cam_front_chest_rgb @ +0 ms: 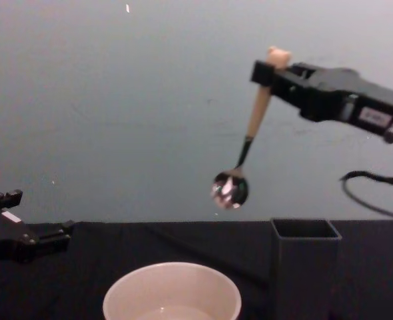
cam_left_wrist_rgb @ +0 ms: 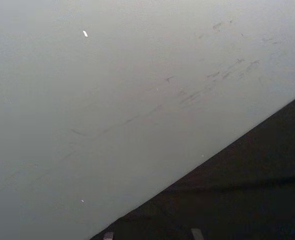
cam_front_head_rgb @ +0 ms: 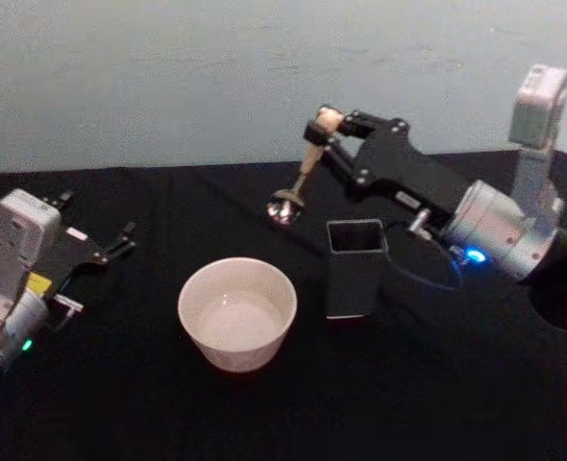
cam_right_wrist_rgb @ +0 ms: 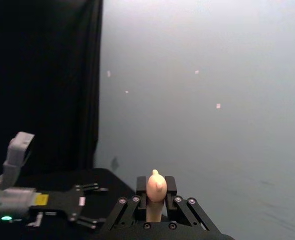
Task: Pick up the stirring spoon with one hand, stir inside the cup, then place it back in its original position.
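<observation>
My right gripper (cam_front_head_rgb: pixel 322 127) is shut on the top of the stirring spoon's beige handle (cam_front_head_rgb: pixel 308 158), holding it high in the air. The spoon (cam_front_chest_rgb: pixel 253 130) hangs tilted, its shiny steel bowl (cam_front_chest_rgb: pixel 230 189) down and toward the left, above the gap between cup and holder. The bear-head top (cam_right_wrist_rgb: pixel 156 185) pokes out between the gripper's fingers (cam_right_wrist_rgb: pixel 140 192). The cream-white cup (cam_front_head_rgb: pixel 236 312) stands on the black table, left of the dark grey square holder (cam_front_head_rgb: pixel 357 266), which is empty. My left gripper (cam_front_head_rgb: pixel 120 240) rests open at the table's left side.
A black cloth covers the table (cam_front_head_rgb: pixel 437 403), with a pale wall (cam_front_head_rgb: pixel 216 77) behind it. A black cable (cam_front_chest_rgb: pixel 376 190) loops near the right arm, to the right of the holder. Free table surface lies in front of the cup and holder.
</observation>
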Controlling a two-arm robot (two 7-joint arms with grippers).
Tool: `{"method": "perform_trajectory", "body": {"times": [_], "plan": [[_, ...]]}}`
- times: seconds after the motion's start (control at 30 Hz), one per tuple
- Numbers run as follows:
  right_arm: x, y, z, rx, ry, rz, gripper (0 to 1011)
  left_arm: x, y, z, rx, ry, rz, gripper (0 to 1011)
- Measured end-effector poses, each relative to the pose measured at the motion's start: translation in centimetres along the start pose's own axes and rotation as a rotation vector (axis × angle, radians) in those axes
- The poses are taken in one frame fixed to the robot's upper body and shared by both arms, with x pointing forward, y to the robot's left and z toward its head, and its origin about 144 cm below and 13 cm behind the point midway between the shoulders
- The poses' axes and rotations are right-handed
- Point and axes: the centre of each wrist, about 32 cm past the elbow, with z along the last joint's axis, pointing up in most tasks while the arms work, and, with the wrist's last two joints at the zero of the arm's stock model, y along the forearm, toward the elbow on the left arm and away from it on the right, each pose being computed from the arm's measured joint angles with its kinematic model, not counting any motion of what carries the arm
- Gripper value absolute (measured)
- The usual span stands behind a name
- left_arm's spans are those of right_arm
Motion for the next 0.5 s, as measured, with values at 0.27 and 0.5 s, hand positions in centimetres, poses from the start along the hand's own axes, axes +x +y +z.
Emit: {"method": "perform_trajectory", "body": {"times": [0.27, 0.5], "plan": [[-1.3, 1.5, -2.0, -0.040, 0.017, 0.076, 212, 0.0, 0.0, 0.0, 0.000, 0.000, 0.000, 1001], [-2.2, 2.2, -4.0, -0.088, 0.018, 0.128, 212, 0.0, 0.0, 0.0, 0.000, 0.000, 0.000, 1001]]}}
